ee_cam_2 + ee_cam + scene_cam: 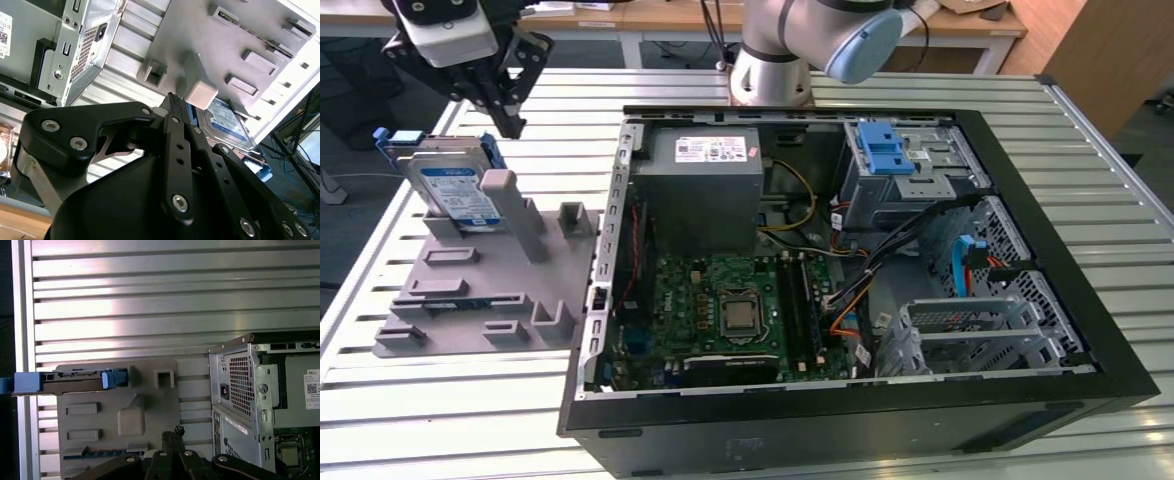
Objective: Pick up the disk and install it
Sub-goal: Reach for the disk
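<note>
Disk: stands on edge in a slot of the grey fixture, which lies on the slatted metal table at the exterior view's left, just beside the open computer case. Labelled face is turned toward the exterior camera. The blue carrier frames it, and in the first wrist view the unit appears edge-on along one side of the fixture. Lower portion is seated in the slot; upper edge and both flat faces stand free.

Handling, as judged: a rigid metal body, dense for its size, with smooth faces likely to slip under a light pinch. Shock-sensitive, so knocks against the fixture or the case would be a fault. The plastic carrier looks thinner and may flex; it is a poor place to bear load. Best hold appears to be across the two flat faces at the exposed upper part, clear of the slot.

Gripper: hangs above the fixture, near the disk's upper corner but apart from it. In both wrist views the fingers meet tip to tip with no gap, and nothing is held between them. The first wrist view places the tips over the fixture's raised post, to one side of the disk rather than over it.
</note>
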You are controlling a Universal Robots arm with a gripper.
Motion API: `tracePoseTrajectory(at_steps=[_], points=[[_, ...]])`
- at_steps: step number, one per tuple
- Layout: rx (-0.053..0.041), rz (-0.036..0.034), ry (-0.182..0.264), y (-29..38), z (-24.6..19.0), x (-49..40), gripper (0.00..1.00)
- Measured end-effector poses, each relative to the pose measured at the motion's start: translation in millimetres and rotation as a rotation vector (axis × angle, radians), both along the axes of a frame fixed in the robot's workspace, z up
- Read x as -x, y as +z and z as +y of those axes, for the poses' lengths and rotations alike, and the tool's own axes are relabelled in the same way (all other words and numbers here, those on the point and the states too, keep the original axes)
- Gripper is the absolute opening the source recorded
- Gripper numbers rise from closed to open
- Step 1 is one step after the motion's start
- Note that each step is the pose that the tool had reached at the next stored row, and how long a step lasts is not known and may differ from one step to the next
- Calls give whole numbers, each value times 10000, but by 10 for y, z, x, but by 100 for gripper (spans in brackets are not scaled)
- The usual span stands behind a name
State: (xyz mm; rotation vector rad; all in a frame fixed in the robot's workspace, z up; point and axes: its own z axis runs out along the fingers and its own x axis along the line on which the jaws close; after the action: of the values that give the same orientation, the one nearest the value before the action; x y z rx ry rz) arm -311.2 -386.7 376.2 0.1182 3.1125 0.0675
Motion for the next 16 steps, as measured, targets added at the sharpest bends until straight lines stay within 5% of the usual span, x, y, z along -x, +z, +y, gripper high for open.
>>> tracePoseTrajectory(at_steps=[4, 6, 9, 16], points=[[0, 0, 2, -2, 9, 44, 11], [-1, -1, 0, -4, 49, 91, 11], [-1, -1, -1, -14, 172, 198, 11], [0, 40, 1, -52, 231, 452, 11]])
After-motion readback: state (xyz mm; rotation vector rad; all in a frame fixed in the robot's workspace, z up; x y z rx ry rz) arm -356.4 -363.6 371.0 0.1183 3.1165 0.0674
